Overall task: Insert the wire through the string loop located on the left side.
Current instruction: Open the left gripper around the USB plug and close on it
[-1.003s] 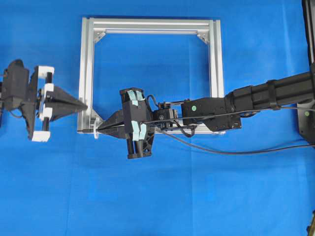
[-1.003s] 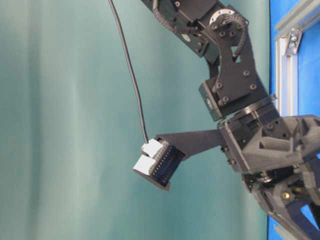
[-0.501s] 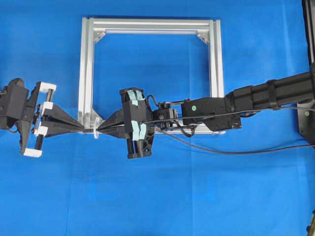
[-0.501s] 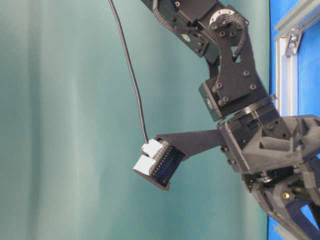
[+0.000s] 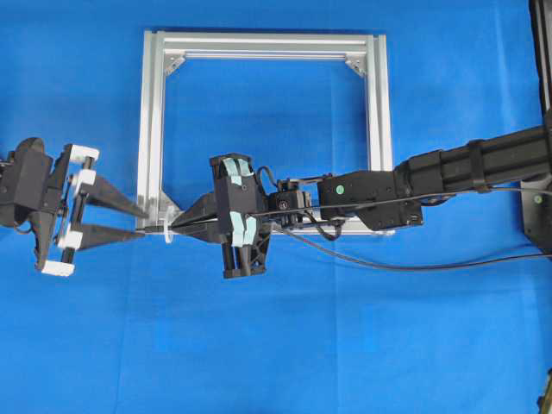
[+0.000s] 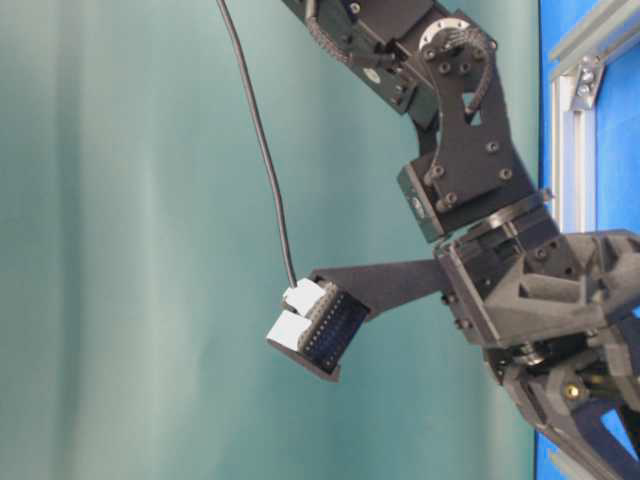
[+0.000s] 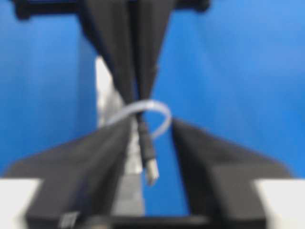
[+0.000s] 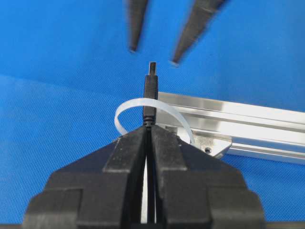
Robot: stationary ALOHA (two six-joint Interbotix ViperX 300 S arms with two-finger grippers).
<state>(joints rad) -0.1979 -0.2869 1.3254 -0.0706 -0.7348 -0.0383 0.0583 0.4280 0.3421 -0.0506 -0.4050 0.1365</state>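
Overhead, frame (image 5: 263,45): square silver aluminium, lying flat on blue counter (image 5: 345,345).
Overhead, string loop (image 5: 166,234): tiny whitish arc at frame's 7 o'clock corner.
Overhead, right hand (image 5: 175,228): reaching in from 3 o'clock, fingers pressed together, tip at the loop.
Overhead, left hand (image 5: 138,222): at 9 o'clock of the frame, fingers spread, tips just beside the corner.
Overhead, wire (image 5: 405,266): thin black line trailing toward 3 o'clock under the right arm.
Table-level: right arm's dark links and a thin cable against teal backdrop; loop not visible.
Left wrist, wire (image 7: 147,152): blurred plug passing through the whitish loop (image 7: 152,114), between spread fingers (image 7: 86,162).
Right wrist, right hand (image 8: 150,131): pinching the wire (image 8: 151,95); plug standing at 12 o'clock, through the loop (image 8: 133,106).
Right wrist, left hand (image 8: 155,52): two blurred tips apart, beyond the plug, not touching.
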